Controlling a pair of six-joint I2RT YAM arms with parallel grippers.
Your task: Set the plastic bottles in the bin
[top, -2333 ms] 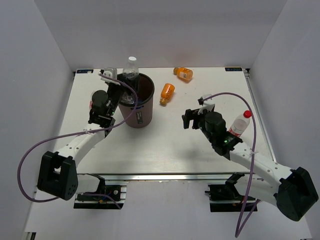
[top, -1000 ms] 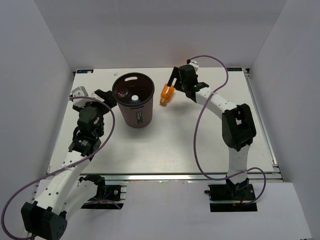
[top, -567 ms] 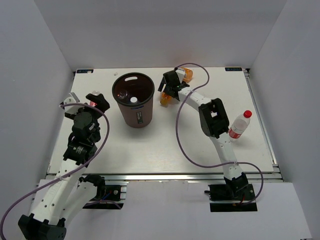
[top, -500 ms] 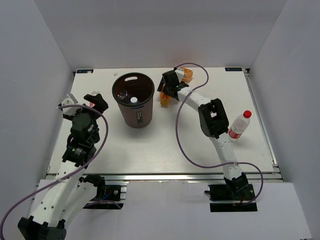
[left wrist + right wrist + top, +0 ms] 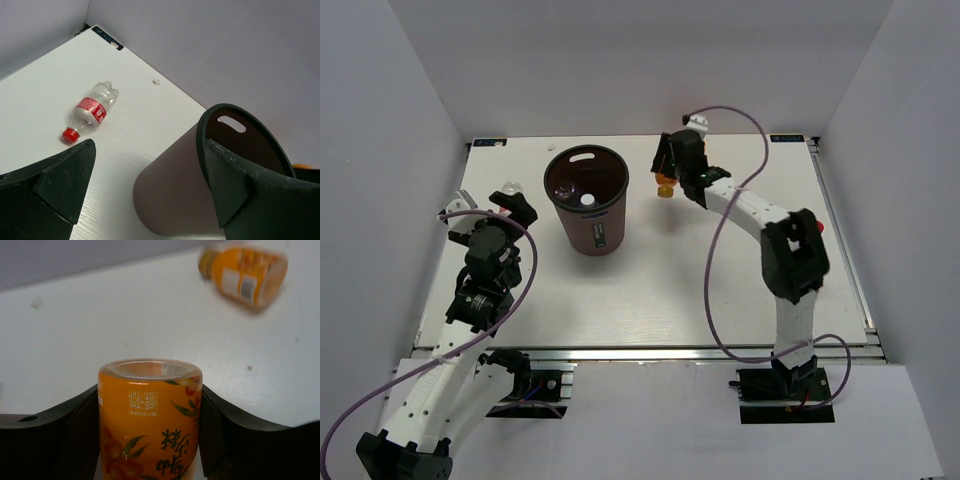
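Left arm: the left gripper [image 5: 488, 212] sits over the left side of the white table [image 5: 670, 280], jaws spread wide with nothing between them. In its wrist view the left gripper [image 5: 148, 150] frames two things. One is a clear plastic bottle with a red label and red cap [image 5: 90, 111], lying on its side on the table, cap toward the camera. The other is the dark maroon-brown cylindrical plastic bin [image 5: 170, 200], upright and to the right of that bottle, apart from it. The handle slot [image 5: 231, 124] shows near the far rim.

Overhead: the bin [image 5: 595, 235] stands left of centre, with a small label on its near wall. A white cap and some clear plastic [image 5: 586, 199] show inside it. The red-labelled bottle [image 5: 510, 186] is mostly hidden behind the left gripper.

Right arm: it reaches to the far side of the table, right of the bin. The right gripper [image 5: 668, 178] is closed on a small orange plastic bottle [image 5: 665, 187], of which only a little shows below the fingers from above. In the wrist view the right gripper [image 5: 150, 390] has a finger against each side of the orange bottle [image 5: 150, 430], whose clear end faces the camera. It is off the table.

A second orange plastic bottle [image 5: 243, 272] lies on its side farther off, blurred. A red cap [image 5: 817, 226] peeks out beside the right arm's elbow; the rest of that bottle is hidden.
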